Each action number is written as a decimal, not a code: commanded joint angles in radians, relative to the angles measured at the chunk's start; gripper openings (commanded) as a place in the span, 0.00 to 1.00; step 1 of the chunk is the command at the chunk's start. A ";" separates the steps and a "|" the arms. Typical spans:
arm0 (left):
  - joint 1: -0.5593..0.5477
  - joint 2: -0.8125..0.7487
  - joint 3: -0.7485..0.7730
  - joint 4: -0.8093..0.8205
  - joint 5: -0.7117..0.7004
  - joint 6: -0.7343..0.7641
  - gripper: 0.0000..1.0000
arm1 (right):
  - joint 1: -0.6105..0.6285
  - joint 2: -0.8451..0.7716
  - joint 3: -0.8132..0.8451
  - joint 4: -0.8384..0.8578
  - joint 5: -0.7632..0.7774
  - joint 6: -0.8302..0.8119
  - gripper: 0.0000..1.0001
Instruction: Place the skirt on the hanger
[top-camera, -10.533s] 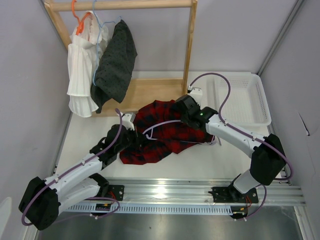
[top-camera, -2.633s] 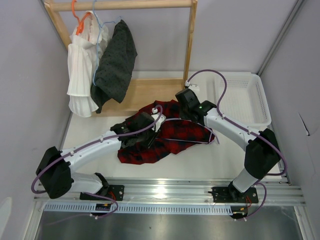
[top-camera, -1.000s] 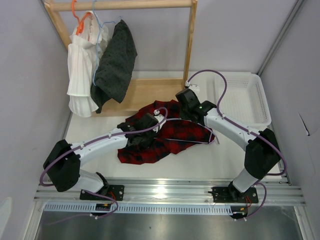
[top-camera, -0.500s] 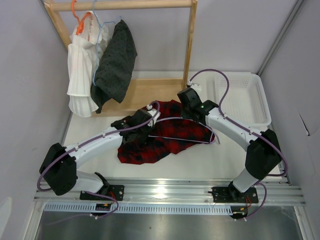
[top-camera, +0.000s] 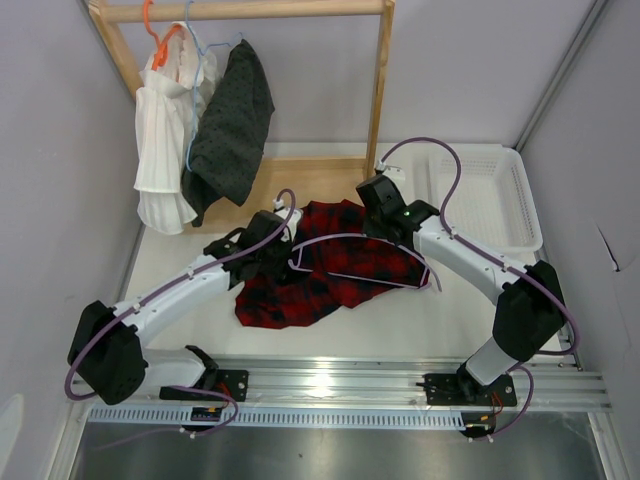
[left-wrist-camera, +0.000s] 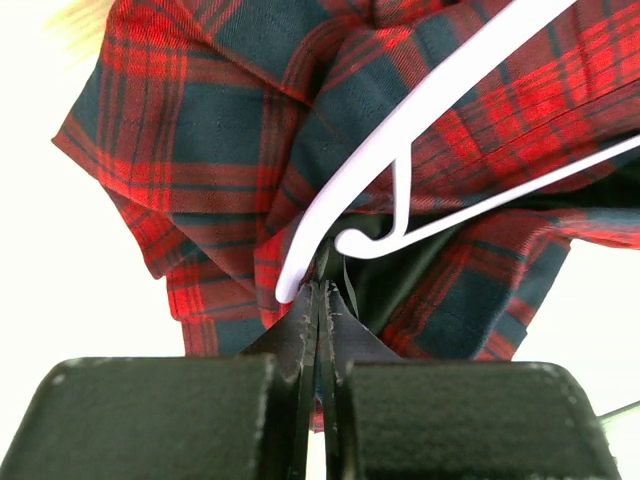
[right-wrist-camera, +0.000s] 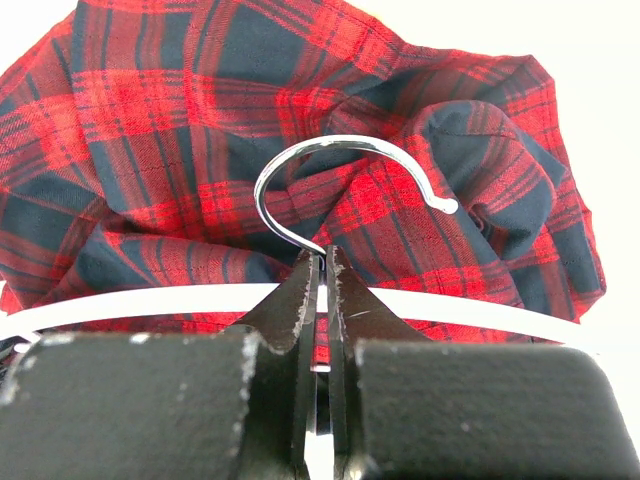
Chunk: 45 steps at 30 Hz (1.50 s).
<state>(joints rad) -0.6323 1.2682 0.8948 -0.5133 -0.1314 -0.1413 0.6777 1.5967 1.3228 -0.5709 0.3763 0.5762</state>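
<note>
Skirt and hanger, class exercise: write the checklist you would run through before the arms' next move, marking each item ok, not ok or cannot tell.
1. The right gripper is shut on the hanger at its hook base: ok.
2. The left gripper is shut at the edge of the skirt: ok.
3. Cloth actually pinched by it: cannot tell.
4. Hanger arm inside the skirt: not ok, it lies on top.
5. Hanger end beside the left fingertips: ok.

Looks like a robotics lab cell to us: we see a left arm (top-camera: 170, 300) and a right arm (top-camera: 470, 265) bolted to an aluminium rail (top-camera: 330, 385) along the near edge of a white table (top-camera: 420, 320), plain grey walls (top-camera: 470, 70), and a wooden clothes rack (top-camera: 380, 90) at the far left.
</note>
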 joint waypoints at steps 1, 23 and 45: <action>0.009 -0.041 -0.010 0.048 0.016 -0.017 0.00 | 0.008 -0.041 0.024 -0.007 0.015 -0.001 0.00; 0.006 -0.044 -0.014 0.064 0.088 -0.007 0.00 | 0.013 0.012 0.061 0.014 -0.004 0.022 0.00; -0.001 -0.084 -0.028 0.052 0.110 -0.003 0.00 | 0.011 -0.049 0.061 0.049 0.052 0.059 0.00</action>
<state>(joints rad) -0.6319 1.2205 0.8711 -0.4812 -0.0433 -0.1410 0.6853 1.6150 1.3502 -0.5663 0.3870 0.6140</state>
